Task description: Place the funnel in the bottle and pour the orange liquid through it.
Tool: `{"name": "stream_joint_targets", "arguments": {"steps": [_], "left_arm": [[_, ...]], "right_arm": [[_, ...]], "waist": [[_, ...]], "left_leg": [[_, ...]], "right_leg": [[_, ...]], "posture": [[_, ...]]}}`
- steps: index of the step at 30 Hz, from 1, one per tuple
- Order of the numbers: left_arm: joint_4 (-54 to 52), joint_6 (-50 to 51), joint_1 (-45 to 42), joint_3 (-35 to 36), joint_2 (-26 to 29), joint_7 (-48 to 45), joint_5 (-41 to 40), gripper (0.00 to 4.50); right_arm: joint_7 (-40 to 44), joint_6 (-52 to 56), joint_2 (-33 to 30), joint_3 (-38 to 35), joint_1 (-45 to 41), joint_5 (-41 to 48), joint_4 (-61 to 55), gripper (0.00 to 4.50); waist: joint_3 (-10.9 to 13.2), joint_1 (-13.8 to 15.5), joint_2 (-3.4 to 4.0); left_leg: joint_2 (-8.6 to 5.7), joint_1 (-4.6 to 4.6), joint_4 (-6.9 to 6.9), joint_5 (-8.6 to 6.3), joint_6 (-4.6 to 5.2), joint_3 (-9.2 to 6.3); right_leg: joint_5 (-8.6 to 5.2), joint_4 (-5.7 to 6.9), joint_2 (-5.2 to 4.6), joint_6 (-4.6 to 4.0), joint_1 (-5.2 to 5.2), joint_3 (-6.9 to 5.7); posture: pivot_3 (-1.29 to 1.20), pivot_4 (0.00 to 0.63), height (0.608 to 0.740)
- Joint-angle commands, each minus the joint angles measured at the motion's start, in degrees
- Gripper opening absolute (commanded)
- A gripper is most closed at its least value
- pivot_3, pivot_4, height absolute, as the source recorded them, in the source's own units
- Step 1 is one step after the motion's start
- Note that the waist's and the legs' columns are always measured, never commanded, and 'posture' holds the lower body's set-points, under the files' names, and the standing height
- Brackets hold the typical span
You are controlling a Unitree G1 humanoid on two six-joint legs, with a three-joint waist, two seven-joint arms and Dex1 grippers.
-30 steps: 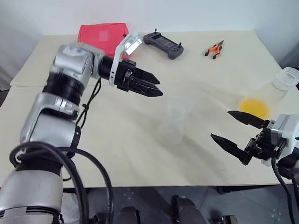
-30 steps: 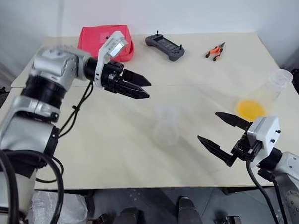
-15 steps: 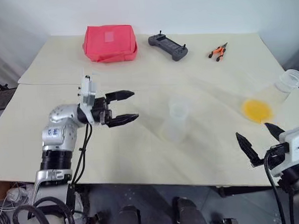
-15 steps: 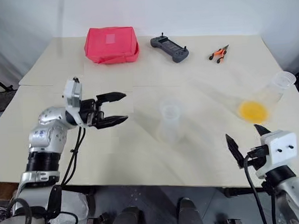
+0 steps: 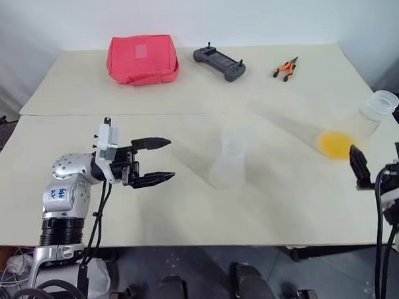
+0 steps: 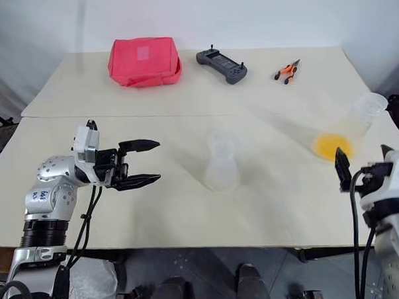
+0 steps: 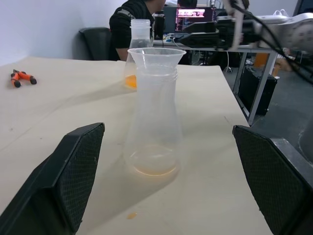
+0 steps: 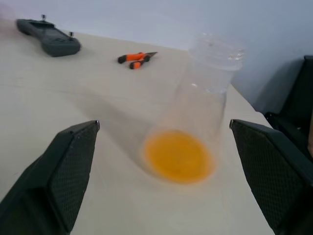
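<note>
Left wrist view: the funnel (image 7: 155,58) is seen already seated in the neck of the bottle (image 7: 152,129), which stands upright straight ahead of the left gripper (image 5: 161,160), between the lines of its two spread fingers and well apart from both. A thin orange trace is visible at the bottle's base, and a small orange spot lies on the table (image 7: 205,196) just short of it. The left gripper is held level and empty, aimed at the bottle, a pose judged suited to steadying it during the pour. Beyond the bottle, in line with it, the second flask (image 8: 195,122) with the ribbed neck rim is seen; it holds the orange liquid (image 8: 178,155) as a glowing patch at its base. In the right wrist view this flask is framed directly ahead of the right gripper (image 8: 161,196), whose fingers are spread wide to either side of it without touching; nothing is gripped. The placement is judged a set-up for grasping the flask, so the funnel step appears done and the pour not yet begun. The flask is clear and smooth-walled, so a slip or a tilt on closing is judged the main risk. The pale, matt table also carries orange-handled pliers (image 5: 285,68), a dark handheld controller (image 5: 219,60) and a red pouch (image 5: 142,58), all far beyond both grippers. Behind the table edge a seated person (image 7: 134,19), a lit screen (image 7: 194,12) and office chairs are visible.
</note>
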Motion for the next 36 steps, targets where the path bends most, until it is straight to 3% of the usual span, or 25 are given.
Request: {"name": "stream_joint_targets", "arguments": {"steps": [1,18,19,26,36], "left_arm": [[-3.19,0.14,0.29,1.07,0.49,0.62,-1.52,4.45],[-5.4,-0.86,0.91,3.57,-1.46,3.39,-3.88,4.45],[-5.56,-0.39,0.71,4.2,-1.89,3.75,-4.93,4.48],[-5.21,0.58,0.92,5.63,-2.06,3.65,-7.28,4.5],[-1.58,0.45,0.51,5.59,-1.38,1.1,-6.75,4.5]], "right_arm": [[1.7,-2.36,-2.99,0.43,-4.84,-2.14,6.56,4.5],[10.19,-18.49,-10.0,8.88,-34.45,-10.61,48.47,4.5],[10.11,-17.27,-10.1,9.17,-35.42,-10.54,49.51,4.31],[10.44,-16.25,-9.19,9.43,-35.44,-9.64,48.49,2.53],[9.27,-11.43,-8.33,9.3,-32.17,-7.62,36.64,2.46]], "waist": [[0.0,-0.11,0.0],[-0.01,-1.38,0.05],[-0.01,-1.46,0.05],[-0.02,-1.5,0.06],[-0.02,-1.58,0.07]], "left_leg": [[0.03,0.0,-0.02,0.0,0.0,-0.02],[0.02,-0.02,-0.03,0.01,0.0,0.14],[0.01,-0.03,-0.03,0.01,0.0,0.14],[0.03,-0.03,-0.03,0.01,-0.01,0.14],[0.02,-0.04,-0.05,0.01,-0.01,0.15]], "right_leg": [[0.0,-0.01,0.03,0.0,0.0,-0.02],[0.03,-0.08,-0.02,0.05,-0.05,0.08],[0.03,-0.09,-0.03,0.05,-0.06,0.08],[0.03,-0.09,-0.03,0.06,-0.07,0.07],[0.04,-0.1,-0.03,0.06,-0.09,0.09]], "posture": [[0.0,0.15,0.74],[0.0,0.15,0.74],[0.0,0.15,0.74],[0.0,0.15,0.74],[0.0,0.15,0.74]]}}
